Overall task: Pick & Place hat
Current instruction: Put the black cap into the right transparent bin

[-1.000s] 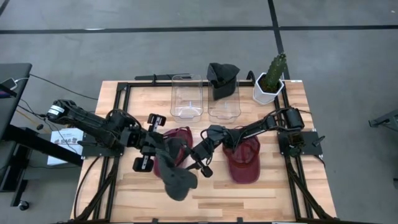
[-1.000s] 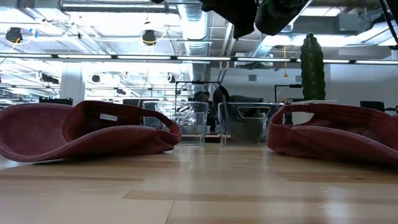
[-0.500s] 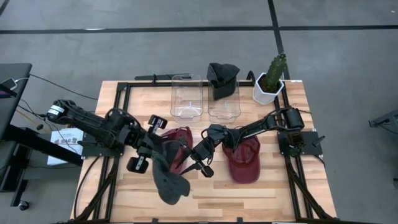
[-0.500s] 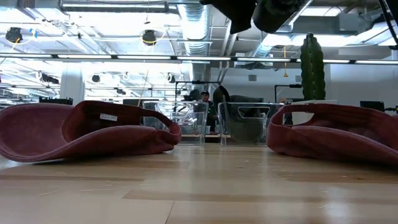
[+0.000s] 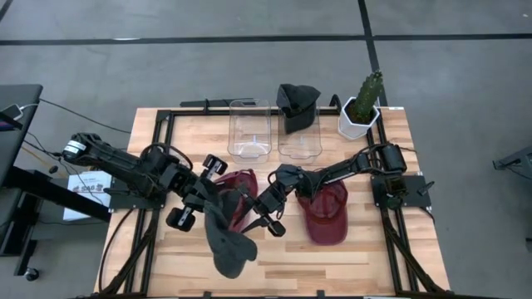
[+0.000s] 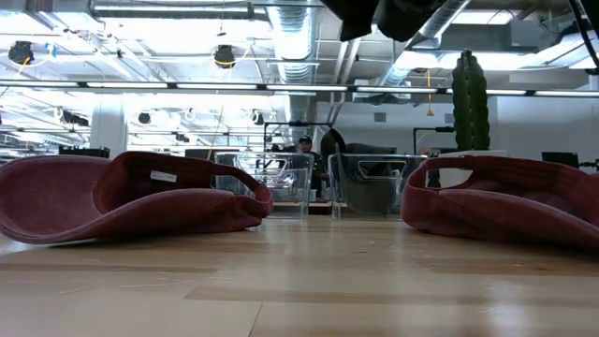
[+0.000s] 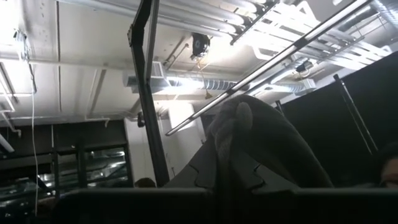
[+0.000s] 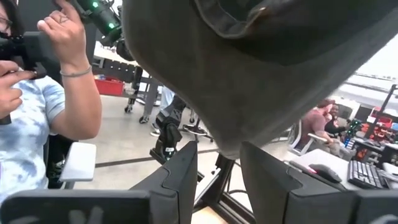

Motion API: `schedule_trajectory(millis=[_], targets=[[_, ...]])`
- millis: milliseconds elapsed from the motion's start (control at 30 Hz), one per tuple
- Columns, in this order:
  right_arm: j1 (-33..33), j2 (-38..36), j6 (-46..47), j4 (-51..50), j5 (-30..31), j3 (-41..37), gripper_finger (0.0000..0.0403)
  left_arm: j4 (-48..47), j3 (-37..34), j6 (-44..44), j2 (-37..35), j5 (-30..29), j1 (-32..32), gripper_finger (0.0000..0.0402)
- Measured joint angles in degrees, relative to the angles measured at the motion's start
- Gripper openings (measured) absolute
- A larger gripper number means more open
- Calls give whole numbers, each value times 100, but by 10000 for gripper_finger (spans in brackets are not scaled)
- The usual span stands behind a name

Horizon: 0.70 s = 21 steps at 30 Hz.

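A dark grey hat [image 5: 226, 242] hangs above the table's near middle, held by my left gripper alone. My left gripper [image 5: 209, 211] comes at it from the left and is shut on it. My right gripper [image 5: 256, 213] comes from the right, its fingers part open around the hat's other side. Two red hats lie upside down on the wood: one [image 5: 243, 184] under the left gripper, one [image 5: 326, 214] to the right. A black hat [image 5: 298, 101] sits in the right one of two clear bins. In the low view only dark undersides [image 6: 379, 13] show at the top. My left gripper pinches a bunched fold of the grey hat's cloth [image 7: 235, 134] between its two fingers [image 7: 205, 177]. The fingers slant upward from the table's left. The hat is lifted clear of the table. My right gripper has a low fold of the grey hat [image 8: 227, 147] between its two fingers [image 8: 181, 169], only at their free ends. The fingers come about level from the table's right. The rest of the hat bulges above the fingers, clear of the table.
Two clear bins [image 5: 249, 129] [image 5: 299, 137] stand at the table's far middle, and a cactus in a white pot [image 5: 362, 108] at the far right. A black frame [image 5: 158, 166] edges the table. A person's arm [image 8: 74, 93] shows beyond the table.
My left gripper has rolled about its own axis without shifting place. The grey hat has turned with it, and its free near end has swung toward the table's left edge. In the low view the dark mass has risen slightly.
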Motion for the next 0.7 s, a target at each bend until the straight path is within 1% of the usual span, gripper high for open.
schedule_trajectory(millis=[200,533,633,700], targets=[[-82,0,2,18,3,1,111,-54,0,-73,0,-4,-20,10],[-335,2,345,45,-4,0,111,-64,0,-62,0,0,-222,10],[-333,3,348,81,-84,14,111,-79,0,-58,0,-3,-219,10],[-331,9,369,8,-247,104,111,-91,0,-56,0,-4,-219,10]])
